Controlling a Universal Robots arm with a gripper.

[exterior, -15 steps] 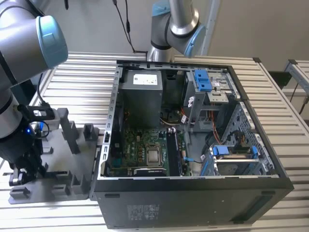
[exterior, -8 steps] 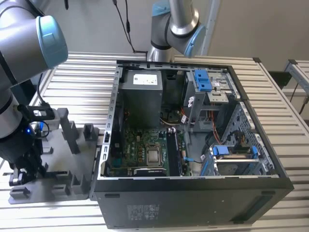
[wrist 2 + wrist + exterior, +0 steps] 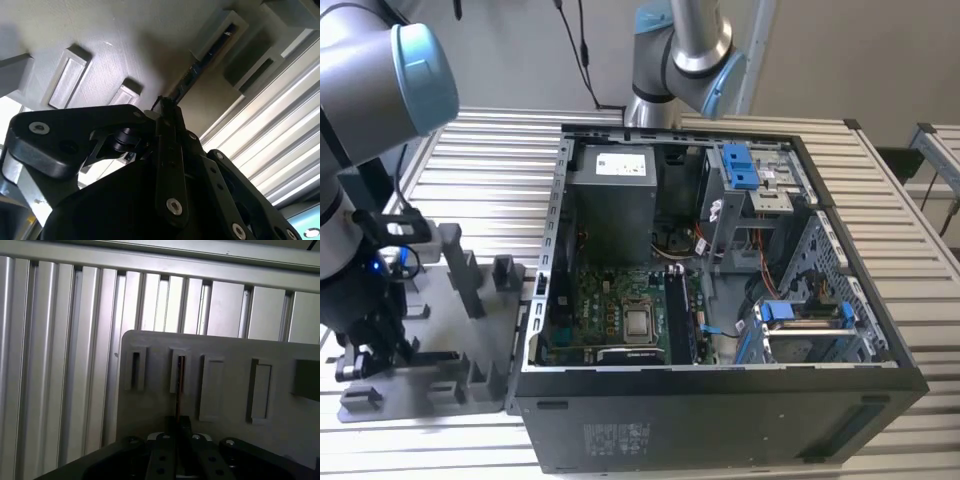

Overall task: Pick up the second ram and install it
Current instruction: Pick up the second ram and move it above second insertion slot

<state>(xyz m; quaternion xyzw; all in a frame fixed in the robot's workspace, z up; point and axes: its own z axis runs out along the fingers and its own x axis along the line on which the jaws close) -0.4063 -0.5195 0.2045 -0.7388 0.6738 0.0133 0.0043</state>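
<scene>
The second ram (image 3: 207,55) is a thin dark stick seen edge-on, standing in a slot of the grey plastic tray (image 3: 125,40). In the first wrist view the ram (image 3: 178,385) runs from its slot straight down between the fingers. My gripper (image 3: 167,109) (image 3: 178,424) has its black fingers (image 3: 169,427) closed together on the near end of the stick. In the exterior view the gripper (image 3: 368,345) is low over the tray (image 3: 435,300) at the exterior view's left, and the ram itself shows as a dark bar to the right of the gripper.
An open computer case (image 3: 720,400) lies to the tray's right, with motherboard (image 3: 610,310), dark memory slots (image 3: 678,315) and blue drive clips (image 3: 740,165). A second arm (image 3: 680,50) stands behind the case. Upright tray posts (image 3: 460,270) rise beside the gripper. The table (image 3: 60,365) is ribbed aluminium.
</scene>
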